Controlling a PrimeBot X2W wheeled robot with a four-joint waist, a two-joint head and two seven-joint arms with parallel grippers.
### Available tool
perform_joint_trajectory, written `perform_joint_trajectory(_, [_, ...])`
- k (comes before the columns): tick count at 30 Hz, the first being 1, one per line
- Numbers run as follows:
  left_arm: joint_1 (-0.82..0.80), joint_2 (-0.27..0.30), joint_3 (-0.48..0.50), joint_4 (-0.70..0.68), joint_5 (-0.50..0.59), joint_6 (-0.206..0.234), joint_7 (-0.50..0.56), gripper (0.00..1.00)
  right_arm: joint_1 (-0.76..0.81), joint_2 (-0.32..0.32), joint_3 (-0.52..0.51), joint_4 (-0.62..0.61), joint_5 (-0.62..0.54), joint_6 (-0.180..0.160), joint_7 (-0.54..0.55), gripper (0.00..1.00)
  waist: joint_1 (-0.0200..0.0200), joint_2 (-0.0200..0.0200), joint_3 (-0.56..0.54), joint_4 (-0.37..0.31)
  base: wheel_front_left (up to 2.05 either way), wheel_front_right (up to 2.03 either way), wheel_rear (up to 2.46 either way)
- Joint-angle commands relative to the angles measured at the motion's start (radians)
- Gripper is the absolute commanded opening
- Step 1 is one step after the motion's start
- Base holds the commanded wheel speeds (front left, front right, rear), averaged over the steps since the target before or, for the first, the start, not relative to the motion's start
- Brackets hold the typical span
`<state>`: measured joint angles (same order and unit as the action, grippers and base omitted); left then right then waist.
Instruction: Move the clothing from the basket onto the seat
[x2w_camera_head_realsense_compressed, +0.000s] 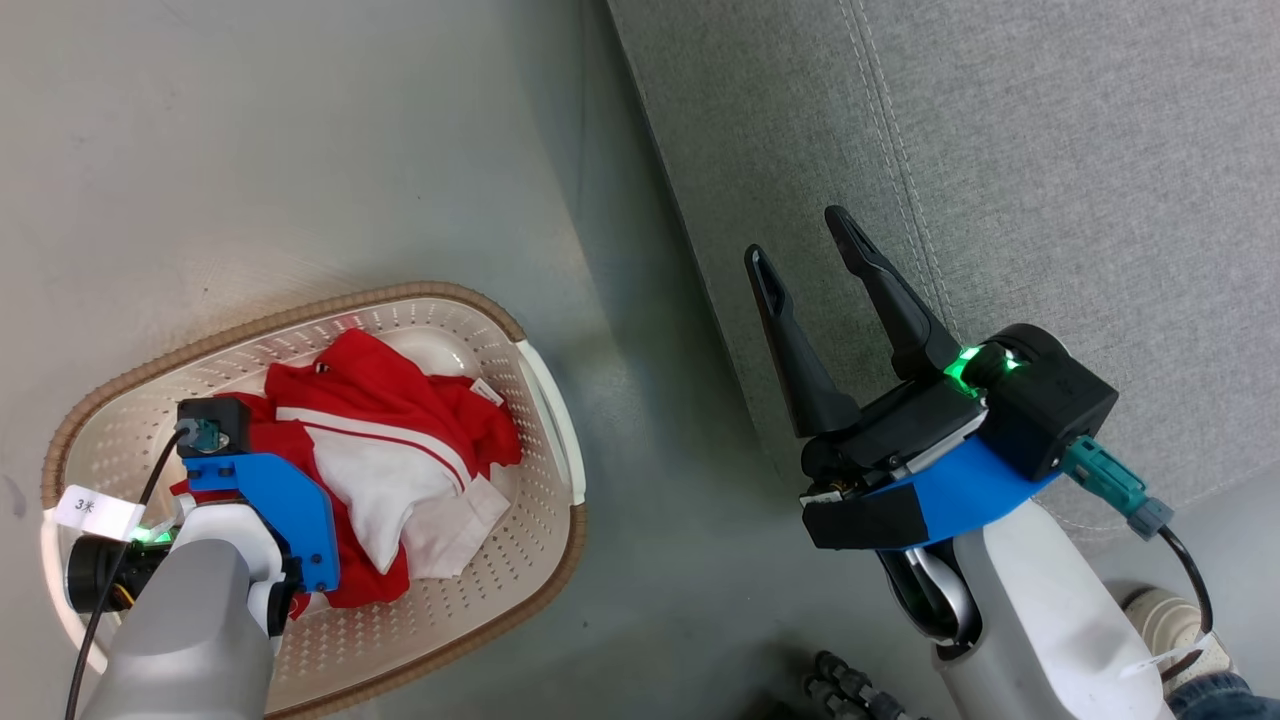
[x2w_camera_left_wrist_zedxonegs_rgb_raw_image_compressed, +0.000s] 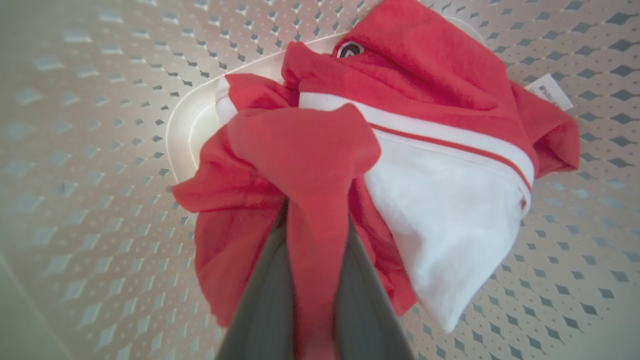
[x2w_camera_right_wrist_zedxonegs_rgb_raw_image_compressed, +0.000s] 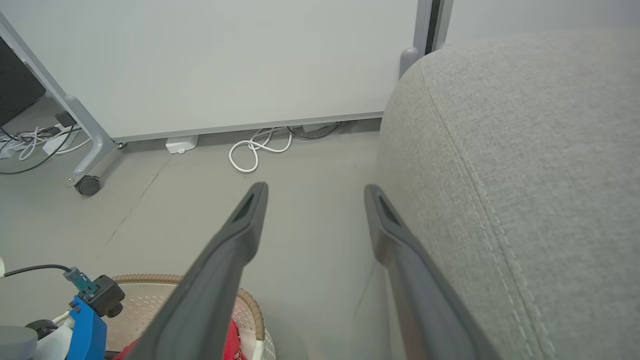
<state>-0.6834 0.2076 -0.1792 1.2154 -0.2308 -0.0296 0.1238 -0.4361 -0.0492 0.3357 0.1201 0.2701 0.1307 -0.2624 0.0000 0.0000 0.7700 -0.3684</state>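
1. the basket (x2w_camera_head_realsense_compressed: 420, 318) sits on the grey floor (x2w_camera_head_realsense_compressed: 650, 520); every place below is given from it.
2. the clothing lies inside the basket, heaped around its middle. the red-and-white garment (x2w_camera_head_realsense_compressed: 390, 470) is on top, with a white panel and a thin stripe showing. the plain red garment (x2w_camera_left_wrist_zedxonegs_rgb_raw_image_compressed: 300, 150) is bunched beside and under it.
3. a white care label (x2w_camera_left_wrist_zedxonegs_rgb_raw_image_compressed: 550, 91) sticks out from the heap's edge, against the basket's perforated wall.
4. the left gripper (x2w_camera_left_wrist_zedxonegs_rgb_raw_image_compressed: 317, 220) is down inside the basket, pointing into the heap. its fingers are drawn narrow, with a fold of the plain red garment pinched between them. the fabric drapes over the fingertips and hides them.
5. in the head view the left wrist and its blue bracket (x2w_camera_head_realsense_compressed: 285, 500) cover the near side of the heap. a white tag (x2w_camera_head_realsense_compressed: 95, 510) on the arm's cable hangs over the basket's rim.
6. the seat (x2w_camera_head_realsense_compressed: 1050, 200) stands to the right of the basket and apart from it, with a strip of floor between them.
7. the right gripper (x2w_camera_head_realsense_compressed: 795, 235) hangs outside the basket on the seat side, over the seat's near edge. its fingers are spread wide and hold nothing.
8. beyond the basket, along the wall, lie a looped white cable (x2w_camera_right_wrist_zedxonegs_rgb_raw_image_compressed: 255, 150) and a small white box (x2w_camera_right_wrist_zedxonegs_rgb_raw_image_compressed: 181, 145). the caster (x2w_camera_right_wrist_zedxonegs_rgb_raw_image_compressed: 89, 185) of a metal frame stands there too.
9. a person's shoe (x2w_camera_head_realsense_compressed: 1170, 625) shows well away from the basket, past the right arm.
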Motion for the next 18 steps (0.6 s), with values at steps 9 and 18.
perform_joint_trajectory(9, [-0.033,-0.015,-0.005,0.029,-0.026,-0.024,-0.015,0.00,-0.020,-0.002,0.000,0.015,-0.018,0.000,-0.004,1.00,0.0000,0.0000,-0.038,0.018,0.00,0.00,0.00])
perform_joint_trajectory(18, [-0.012,-0.060,-0.016,0.045,-0.055,-0.070,-0.085,0.00,0.004,-0.002,-0.014,0.045,-0.042,0.000,-0.004,1.00,0.0000,0.0000,-0.130,0.076,0.00,0.00,0.00])
